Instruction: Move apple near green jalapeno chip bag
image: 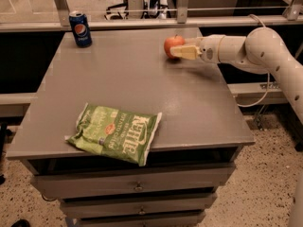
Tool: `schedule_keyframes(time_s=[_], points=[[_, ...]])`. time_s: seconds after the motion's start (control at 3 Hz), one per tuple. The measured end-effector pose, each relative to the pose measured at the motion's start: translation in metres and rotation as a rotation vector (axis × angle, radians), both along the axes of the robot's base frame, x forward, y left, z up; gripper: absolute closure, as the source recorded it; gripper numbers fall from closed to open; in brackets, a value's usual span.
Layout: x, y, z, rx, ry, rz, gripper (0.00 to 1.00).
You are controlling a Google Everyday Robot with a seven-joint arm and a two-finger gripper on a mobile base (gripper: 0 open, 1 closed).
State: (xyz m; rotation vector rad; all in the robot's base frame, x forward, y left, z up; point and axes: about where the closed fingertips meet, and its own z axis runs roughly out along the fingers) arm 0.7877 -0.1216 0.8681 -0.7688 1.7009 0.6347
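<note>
The red-orange apple rests on the grey table at its far right side. My gripper reaches in from the right on the white arm and is right at the apple, its cream tip overlapping the apple's right front. The light-green Kettle chip bag lies flat near the table's front edge, left of centre and well apart from the apple and gripper.
A blue Pepsi can stands upright at the table's far left corner. A metal rail runs behind the table. Drawers sit under the tabletop. A speckled floor lies to the right.
</note>
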Motion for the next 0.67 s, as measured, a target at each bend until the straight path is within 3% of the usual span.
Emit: schedule_keyframes(time_s=[0.33,0.67], points=[[-0.035,0.007,0.014,0.033,-0.02,0.067,0.87],[-0.078,-0.008,0.021,0.008,-0.023,0.123,1.0]])
